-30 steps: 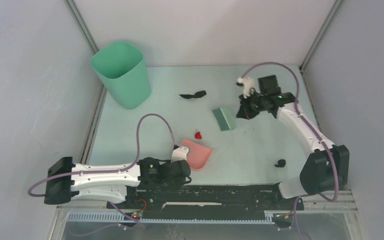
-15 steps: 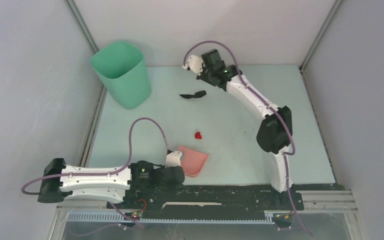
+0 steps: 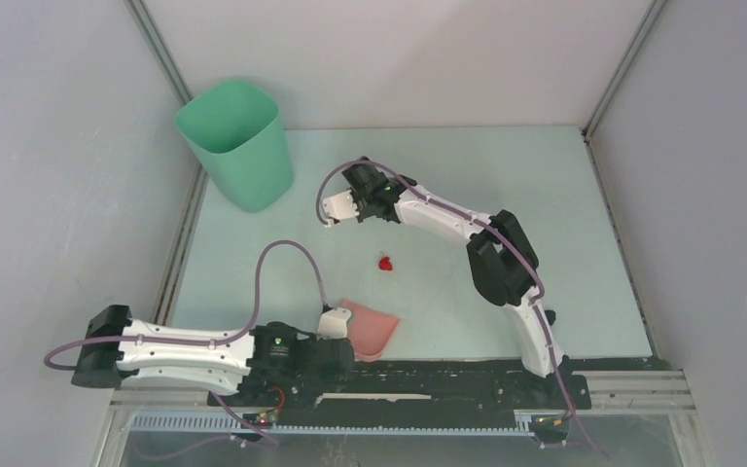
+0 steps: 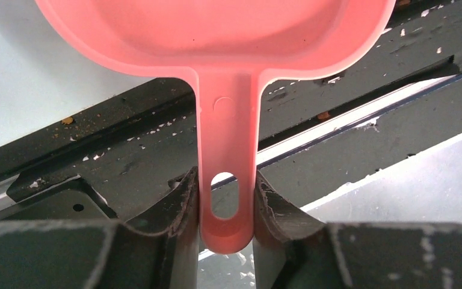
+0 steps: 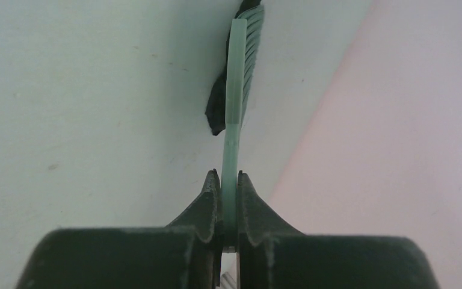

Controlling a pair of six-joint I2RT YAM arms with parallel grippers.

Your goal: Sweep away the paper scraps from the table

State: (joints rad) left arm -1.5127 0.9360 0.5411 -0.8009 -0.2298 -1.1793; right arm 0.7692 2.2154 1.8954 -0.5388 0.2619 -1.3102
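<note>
Brush (image 5: 236, 90) partly hides black scrap (image 5: 216, 113); dustpan (image 4: 216, 36) rim cut off.

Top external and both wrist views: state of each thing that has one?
dustpan: gripped by its handle, near edge of the table, visible part empty.
left gripper: shut on the dustpan handle.
brush: gripped by its handle, bristles at the black scrap.
right gripper: shut on the brush handle.
black scrap: on the table, against the brush.
red scrap: loose on the table, untouched.
bin: upright, open-topped.
</note>
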